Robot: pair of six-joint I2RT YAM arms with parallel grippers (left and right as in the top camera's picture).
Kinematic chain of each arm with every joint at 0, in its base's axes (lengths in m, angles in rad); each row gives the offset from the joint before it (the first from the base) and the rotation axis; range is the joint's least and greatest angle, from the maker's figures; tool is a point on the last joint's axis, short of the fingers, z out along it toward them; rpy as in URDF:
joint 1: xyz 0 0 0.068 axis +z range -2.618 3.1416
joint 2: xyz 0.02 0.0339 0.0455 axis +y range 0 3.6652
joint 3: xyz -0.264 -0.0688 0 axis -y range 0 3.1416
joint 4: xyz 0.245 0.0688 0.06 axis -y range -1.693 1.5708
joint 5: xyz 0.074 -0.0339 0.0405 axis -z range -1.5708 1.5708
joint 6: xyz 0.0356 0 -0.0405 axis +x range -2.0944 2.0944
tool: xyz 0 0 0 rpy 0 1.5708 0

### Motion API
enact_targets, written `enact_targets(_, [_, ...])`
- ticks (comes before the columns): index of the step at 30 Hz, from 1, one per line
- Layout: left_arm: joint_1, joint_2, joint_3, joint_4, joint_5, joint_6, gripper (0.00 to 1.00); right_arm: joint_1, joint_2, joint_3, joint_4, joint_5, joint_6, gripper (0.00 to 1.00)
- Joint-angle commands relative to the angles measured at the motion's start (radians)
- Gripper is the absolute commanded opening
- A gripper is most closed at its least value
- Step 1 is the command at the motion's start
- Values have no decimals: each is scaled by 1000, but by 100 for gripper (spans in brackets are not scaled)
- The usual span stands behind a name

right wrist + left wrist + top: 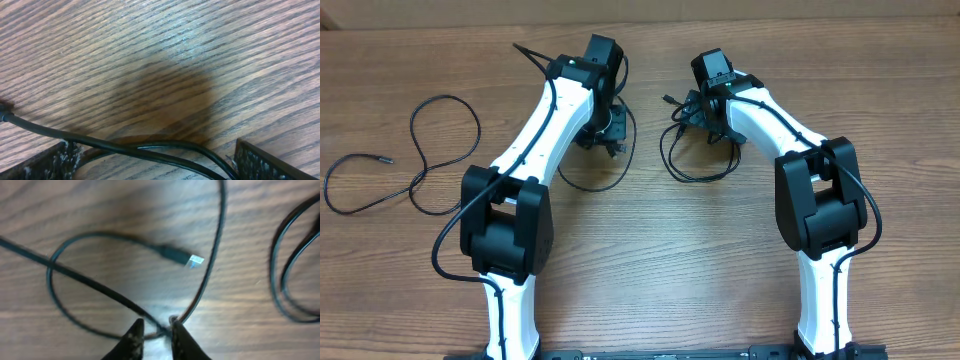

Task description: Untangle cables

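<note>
Left gripper point(157, 336) jaws stand narrowly apart astride a cable above the table point(125, 210); right gripper point(157, 162) gapes wide over another bunch (nothing clamped); lifting now could let a thin cable slip out, or drag the loop into a knot.

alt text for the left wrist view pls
The left gripper, fingertips slightly apart, is raised over a wooden table with a thin black cable running between them. The cable loops and crosses itself around a silver-tipped plug; another cable curves at the right edge.
</note>
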Motion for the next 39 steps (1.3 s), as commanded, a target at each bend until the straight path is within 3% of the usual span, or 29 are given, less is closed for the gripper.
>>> enact_targets(1, [2, 11, 16, -69, 28, 33, 13, 0, 20, -9, 4, 1, 4, 100])
enact_targets(4, [1, 11, 16, -175, 63, -5, 9, 0, 20, -9, 3, 1, 4, 100])
enact_targets(9, [1, 11, 9, -279, -13, -72, 10, 0, 20, -9, 4, 1, 4, 100])
enact_targets(12, [1, 11, -8, -236, -158, -130, 20, 0, 20, -9, 4, 1, 4, 100])
enact_targets(13, [5, 11, -14, -206, -193, -169, 30, 0, 20, -9, 4, 1, 4, 100])
enact_targets(15, [21, 11, -22, -101, -225, -196, 43, 0, 20, -9, 3, 1, 4, 100])
enact_targets(18, [50, 11, -22, 12, -226, -195, 52, 0, 20, -9, 4, 1, 4, 100])
enact_targets(23, [145, 11, -24, 128, -258, -196, 43, 0, 20, -9, 4, 1, 4, 100])
enact_targets(36, [208, 131, -24, 205, -163, -199, 50, 0, 20, -9, 3, 1, 4, 100])
enact_targets(39, [208, 177, -24, 207, -151, -199, 45, 0, 20, -9, 3, 1, 4, 100])
